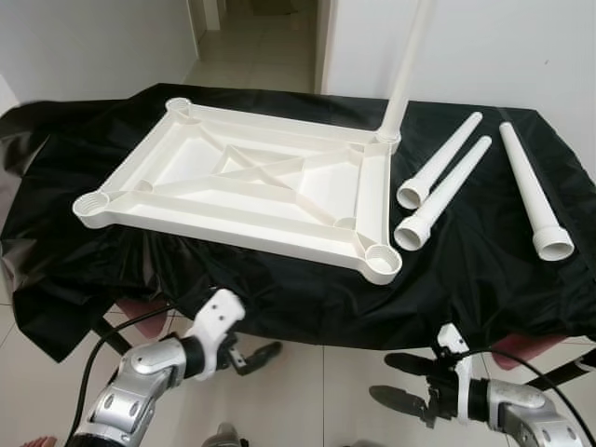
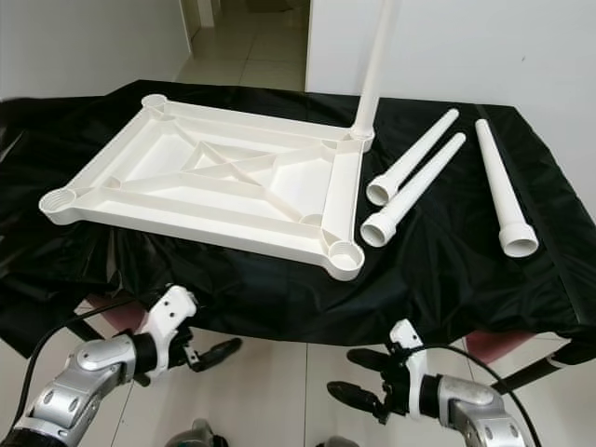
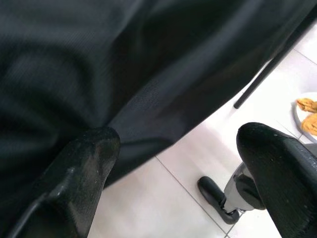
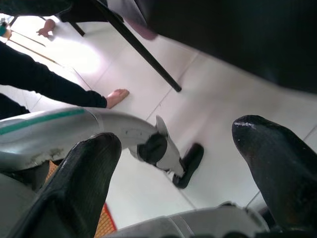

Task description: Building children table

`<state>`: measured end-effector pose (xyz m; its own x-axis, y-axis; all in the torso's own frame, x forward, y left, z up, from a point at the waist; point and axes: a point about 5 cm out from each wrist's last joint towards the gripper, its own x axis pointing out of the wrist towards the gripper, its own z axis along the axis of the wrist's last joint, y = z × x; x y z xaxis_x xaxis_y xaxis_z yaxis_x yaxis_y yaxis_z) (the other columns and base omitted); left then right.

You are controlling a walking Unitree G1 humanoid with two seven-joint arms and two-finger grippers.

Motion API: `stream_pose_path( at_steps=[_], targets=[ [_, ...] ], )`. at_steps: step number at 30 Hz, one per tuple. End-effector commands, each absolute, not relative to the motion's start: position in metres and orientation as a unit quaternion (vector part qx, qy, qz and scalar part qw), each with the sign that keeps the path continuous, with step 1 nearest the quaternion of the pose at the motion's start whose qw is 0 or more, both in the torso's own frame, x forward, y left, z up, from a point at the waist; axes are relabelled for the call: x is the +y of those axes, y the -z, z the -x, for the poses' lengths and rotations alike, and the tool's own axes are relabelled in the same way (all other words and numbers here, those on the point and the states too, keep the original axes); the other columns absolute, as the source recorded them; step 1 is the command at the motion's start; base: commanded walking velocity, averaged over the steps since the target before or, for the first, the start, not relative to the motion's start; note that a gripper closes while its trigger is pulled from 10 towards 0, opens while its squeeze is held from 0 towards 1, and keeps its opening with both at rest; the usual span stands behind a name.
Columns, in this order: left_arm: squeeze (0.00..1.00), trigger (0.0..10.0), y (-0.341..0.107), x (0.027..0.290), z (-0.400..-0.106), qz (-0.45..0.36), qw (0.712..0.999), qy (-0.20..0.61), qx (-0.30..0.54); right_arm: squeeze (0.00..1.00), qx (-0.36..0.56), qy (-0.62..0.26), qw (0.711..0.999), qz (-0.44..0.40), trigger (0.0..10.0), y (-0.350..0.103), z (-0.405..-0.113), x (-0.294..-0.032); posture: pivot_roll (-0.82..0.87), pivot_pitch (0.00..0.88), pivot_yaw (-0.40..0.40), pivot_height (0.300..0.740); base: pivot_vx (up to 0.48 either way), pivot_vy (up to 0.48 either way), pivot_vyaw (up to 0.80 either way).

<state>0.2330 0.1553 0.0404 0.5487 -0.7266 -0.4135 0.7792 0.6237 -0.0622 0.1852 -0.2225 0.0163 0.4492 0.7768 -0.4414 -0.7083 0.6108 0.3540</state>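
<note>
A white plastic table top (image 1: 244, 179) lies upside down on a table draped in black cloth (image 1: 484, 270). One white leg (image 1: 407, 70) stands upright in the top's far right corner socket. Three loose white legs lie on the cloth to its right: two side by side (image 1: 440, 160) (image 1: 445, 192) and one farther right (image 1: 531, 190). The near right corner socket (image 1: 382, 261) is bare. My left gripper (image 1: 259, 357) hangs open below the table's front edge, over the floor. Lower right, my right gripper (image 1: 399, 380) is open too, holding nothing.
The black cloth (image 3: 124, 74) hangs close in front of the left gripper. A dark table leg (image 4: 143, 52) slants to the tiled floor (image 4: 218, 99). A person's bare foot (image 4: 117, 96) and dark-clothed limb (image 4: 44, 79) are on the floor nearby. A plate with food (image 3: 307, 113) sits on the floor.
</note>
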Motion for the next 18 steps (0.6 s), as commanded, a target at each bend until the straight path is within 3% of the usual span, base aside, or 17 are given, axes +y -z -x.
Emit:
stream_pose_path(
  at_steps=[1,6,11,18],
  targets=[
    [0.0,10.0,-0.03,0.164,-0.237,-0.064,0.889,0.396,0.219,0.0,0.295,-0.408,0.862,-0.062,10.0,-0.01,-0.189,-0.228,0.0,0.094,0.066,0.74,0.0,0.0,0.0],
    [0.0,10.0,-0.012,0.177,-0.243,-0.071,0.899,0.353,0.249,0.0,0.309,-0.338,0.885,-0.08,10.0,0.006,-0.196,-0.236,0.0,0.098,0.068,0.74,0.0,0.0,0.0],
    [0.0,10.0,0.004,0.189,-0.257,-0.063,0.919,0.27,0.28,0.0,0.325,-0.206,0.919,-0.087,10.0,0.024,-0.209,-0.248,-0.01,0.101,0.071,0.74,0.0,0.0,0.0],
    [0.0,10.0,0.005,0.188,-0.261,-0.065,0.922,0.263,0.278,0.0,0.326,-0.189,0.922,-0.09,10.0,0.027,-0.211,-0.248,-0.01,0.102,0.07,0.74,0.0,0.0,0.0]
  ],
)
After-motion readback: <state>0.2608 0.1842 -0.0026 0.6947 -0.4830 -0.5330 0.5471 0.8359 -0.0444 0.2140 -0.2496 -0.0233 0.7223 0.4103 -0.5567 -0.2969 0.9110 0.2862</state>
